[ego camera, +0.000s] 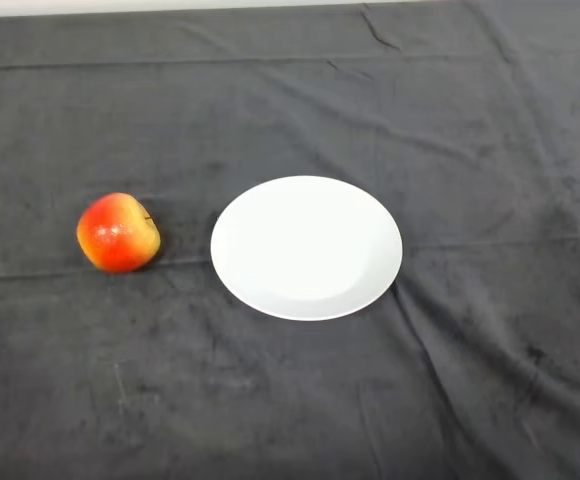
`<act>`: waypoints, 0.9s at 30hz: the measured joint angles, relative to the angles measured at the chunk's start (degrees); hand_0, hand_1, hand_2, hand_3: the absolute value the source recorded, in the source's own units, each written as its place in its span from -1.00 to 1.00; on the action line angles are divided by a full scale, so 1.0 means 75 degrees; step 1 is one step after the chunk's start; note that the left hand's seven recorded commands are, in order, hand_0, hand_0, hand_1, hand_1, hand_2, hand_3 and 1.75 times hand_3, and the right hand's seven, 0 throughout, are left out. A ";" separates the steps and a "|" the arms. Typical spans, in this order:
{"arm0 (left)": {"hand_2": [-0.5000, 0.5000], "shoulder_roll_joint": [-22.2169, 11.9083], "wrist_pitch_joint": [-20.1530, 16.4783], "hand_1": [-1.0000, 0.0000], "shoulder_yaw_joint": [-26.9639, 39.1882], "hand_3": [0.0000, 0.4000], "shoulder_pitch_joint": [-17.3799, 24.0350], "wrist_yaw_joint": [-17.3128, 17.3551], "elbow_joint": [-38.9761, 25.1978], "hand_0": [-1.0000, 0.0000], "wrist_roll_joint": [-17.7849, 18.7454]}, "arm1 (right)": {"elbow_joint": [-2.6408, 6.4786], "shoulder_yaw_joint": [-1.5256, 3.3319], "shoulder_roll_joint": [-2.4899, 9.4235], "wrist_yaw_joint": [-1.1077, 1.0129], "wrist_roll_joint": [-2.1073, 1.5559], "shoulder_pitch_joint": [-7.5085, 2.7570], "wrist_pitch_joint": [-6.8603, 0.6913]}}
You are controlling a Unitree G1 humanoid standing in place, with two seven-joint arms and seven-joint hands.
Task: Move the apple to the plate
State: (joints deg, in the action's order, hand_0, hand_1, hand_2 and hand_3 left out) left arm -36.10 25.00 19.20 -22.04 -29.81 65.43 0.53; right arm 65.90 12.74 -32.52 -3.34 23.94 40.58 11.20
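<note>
A red and yellow apple lies on the dark cloth at the left of the table, its stem end turned to the right. A white round plate sits in the middle of the table with nothing on it. A gap of cloth separates the apple from the plate's left rim.
The dark cloth covers the whole table and has creases and folds, most of them at the right side and along the far edge.
</note>
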 measured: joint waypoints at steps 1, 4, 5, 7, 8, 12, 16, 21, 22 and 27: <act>0.00 0.0001 0.0056 1.00 -0.0082 -1.00 -0.0056 0.0042 -0.0002 1.00 -0.0120 | 0.0000 0.0000 0.0002 0.0000 0.0000 0.0000 0.0001; 0.00 0.0005 0.0199 1.00 -0.0349 -1.00 -0.0209 0.0147 -0.0005 1.00 -0.0308 | 0.0001 0.0000 0.0001 0.0003 0.0000 0.0000 0.0001; 0.00 0.0007 0.0267 1.00 -0.0396 -1.00 -0.0249 0.0203 -0.0005 1.00 -0.0351 | 0.0002 0.0001 0.0001 0.0004 0.0000 0.0000 0.0001; 0.00 0.0008 0.0409 1.00 -0.0442 -1.00 -0.0278 0.0260 -0.0005 1.00 -0.0451 | 0.0002 0.0001 0.0001 0.0004 0.0000 0.0000 0.0001; 0.00 0.0011 0.0472 1.00 -0.0484 -1.00 -0.0288 0.0308 -0.0005 1.00 -0.0473 | 0.0003 0.0001 0.0000 0.0004 0.0000 0.0000 0.0001; 0.00 0.0089 0.0667 1.00 -0.0717 -1.00 -0.0332 0.0436 -0.0005 1.00 -0.0642 | 0.0005 0.0001 0.0001 0.0004 0.0000 0.0000 0.0001; 0.00 0.0247 0.0779 1.00 -0.0950 -1.00 -0.0500 0.0540 -0.0005 1.00 -0.0763 | 0.0010 0.0001 0.0002 0.0004 0.0000 0.0000 0.0001; 0.00 0.0477 0.0889 1.00 -0.1061 -1.00 -0.0687 0.0698 -0.0005 1.00 -0.0984 | 0.0011 0.0002 0.0004 0.0005 0.0000 0.0000 0.0002; 0.00 0.0507 0.0893 1.00 -0.1170 -1.00 -0.0719 0.0742 -0.0005 1.00 -0.1002 | 0.0012 0.0002 0.0004 0.0006 0.0000 0.0000 0.0002; 0.00 0.0730 0.1009 1.00 -0.1374 -1.00 -0.0891 0.0924 -0.0005 1.00 -0.1152 | 0.0012 0.0002 0.0005 0.0006 0.0000 0.0000 0.0003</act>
State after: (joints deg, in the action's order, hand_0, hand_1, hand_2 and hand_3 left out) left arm -30.63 32.57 8.89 -28.72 -22.87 65.39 -8.11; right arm 65.99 12.76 -32.48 -3.29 23.94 40.58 11.23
